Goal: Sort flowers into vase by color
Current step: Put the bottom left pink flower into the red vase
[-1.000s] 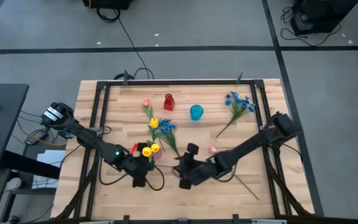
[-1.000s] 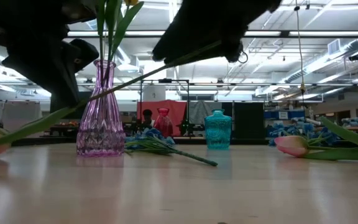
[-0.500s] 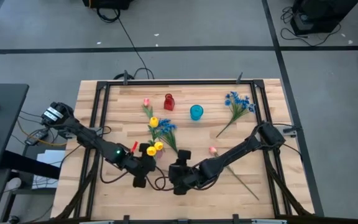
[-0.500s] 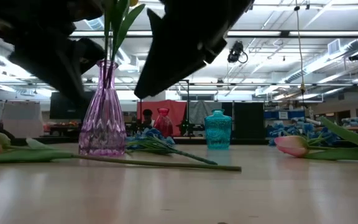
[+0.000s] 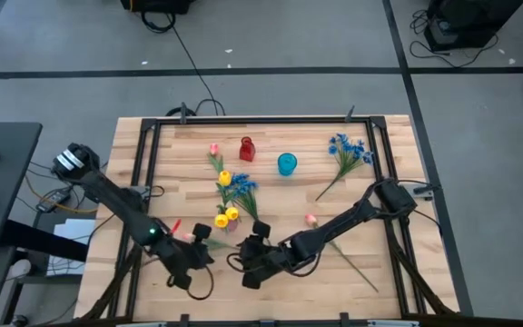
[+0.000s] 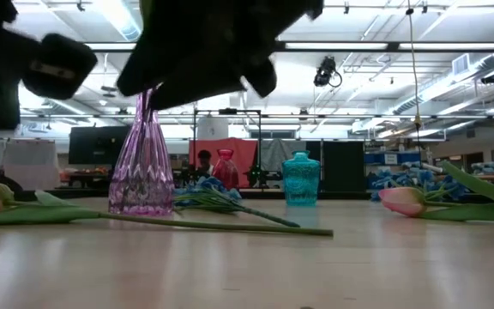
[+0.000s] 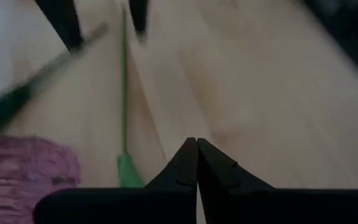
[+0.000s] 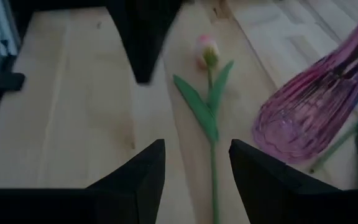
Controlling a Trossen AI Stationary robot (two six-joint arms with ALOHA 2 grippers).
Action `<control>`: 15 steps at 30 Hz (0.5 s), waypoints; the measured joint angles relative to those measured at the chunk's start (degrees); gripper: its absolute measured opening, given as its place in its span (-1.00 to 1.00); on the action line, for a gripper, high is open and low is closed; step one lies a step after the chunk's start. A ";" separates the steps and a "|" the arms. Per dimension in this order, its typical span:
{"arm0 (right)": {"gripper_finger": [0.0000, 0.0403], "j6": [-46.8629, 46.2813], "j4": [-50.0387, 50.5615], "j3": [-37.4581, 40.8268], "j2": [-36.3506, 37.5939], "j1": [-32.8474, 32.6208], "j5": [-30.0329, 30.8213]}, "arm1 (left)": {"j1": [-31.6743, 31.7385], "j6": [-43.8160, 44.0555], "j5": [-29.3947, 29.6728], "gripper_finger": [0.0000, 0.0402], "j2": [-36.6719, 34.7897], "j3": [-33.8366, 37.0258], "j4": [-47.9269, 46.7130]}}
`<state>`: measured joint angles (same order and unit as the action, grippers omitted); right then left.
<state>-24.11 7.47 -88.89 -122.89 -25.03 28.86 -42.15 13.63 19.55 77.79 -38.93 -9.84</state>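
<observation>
Flowers are lying in several places on the wooden table (image 5: 389, 145). One pink tulip (image 8: 207, 51) is lying flat between the two grippers, bloom toward the left arm, stem running toward the right arm; the right wrist view is showing its whole leaf and stem, while the high view is showing the pink bloom and green leaves there. The low view is showing that same stem stretching across the tabletop (image 6: 204, 225) in front of the purple vase (image 6: 141, 163).

The purple vase is holding yellow tulips (image 5: 224, 216) — visible only from above, since dark arm parts are covering the vase mouth in the low view. Blue blooms (image 5: 242, 186) and another yellow tulip (image 5: 225, 179) are lying just behind it. A second pink tulip (image 5: 214, 149) is lying beside the red vase (image 5: 246, 148); the teal vase (image 5: 286, 163) is standing near it, empty as far as the high view is showing. A blue cluster (image 5: 348, 151) is lying toward the far right, and a third pink tulip (image 5: 310, 219) is lying near the right arm.

The left gripper (image 7: 196, 163) is hovering over bare wood with its fingers pressed together, gripping nothing. The right gripper (image 8: 196, 167) is hanging above the tulip's stem — fingers about half open, nothing between them.
</observation>
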 joint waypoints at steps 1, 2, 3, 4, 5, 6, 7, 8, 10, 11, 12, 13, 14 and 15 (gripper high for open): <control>-0.05 0.19 -1.28 0.07 -1.06 0.25 -0.03 | -0.28 0.02 0.75 -0.96 -1.85 1.19 1.35; -0.05 0.29 -3.93 -0.01 -2.05 0.48 -0.28 | -0.40 0.02 1.39 -0.96 -3.78 2.24 2.36; -0.05 0.74 -5.17 -0.04 -2.91 0.72 -0.72 | -0.40 0.04 2.11 -0.96 -5.65 3.19 3.16; -0.05 0.99 -5.72 0.01 -4.11 0.91 -0.93 | -0.37 0.05 2.80 -0.96 -7.42 4.10 3.26; -0.05 1.11 -7.26 -0.06 -5.37 1.21 -1.71 | -0.35 0.05 3.68 -0.96 -9.24 4.95 3.40; -0.05 1.11 -7.79 -0.34 -6.44 1.51 -2.16 | -0.34 -0.02 4.32 -0.96 -11.17 5.78 4.40; -0.05 0.76 -7.78 -0.64 -7.43 1.82 -2.18 | -0.36 -0.20 4.81 -0.96 -12.84 6.48 5.26; -0.05 0.62 -7.65 -1.13 -8.19 2.02 -2.16 | -0.36 -0.39 4.85 -0.95 -14.33 7.13 6.54; -0.05 0.72 -7.96 -1.98 -9.28 2.56 -2.22 | -0.42 -1.65 4.81 -0.95 -16.85 8.60 8.54; -0.05 0.90 -8.08 -2.16 -9.69 2.79 -2.19 | -0.42 -2.33 4.85 -0.95 -17.99 9.40 9.17; -0.05 1.16 -8.64 -2.40 -10.19 3.02 -2.03 | -0.42 -3.10 4.84 -0.95 -19.13 10.04 10.39; -0.05 1.50 -8.74 -2.63 -10.68 3.15 -1.84 | -0.53 -3.98 4.89 -0.95 -20.49 10.73 11.78; -0.05 1.90 -8.44 -2.83 -11.28 3.25 -1.48 | -0.72 -4.67 5.40 -0.95 -21.98 11.45 12.90; -0.05 2.52 -8.84 -2.95 -11.89 3.37 -1.38 | -1.00 -5.70 6.19 -0.95 -23.39 12.26 14.29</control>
<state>-21.59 -1.36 -91.84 -134.78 -21.67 27.47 -43.15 7.93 25.74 54.40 -26.67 4.45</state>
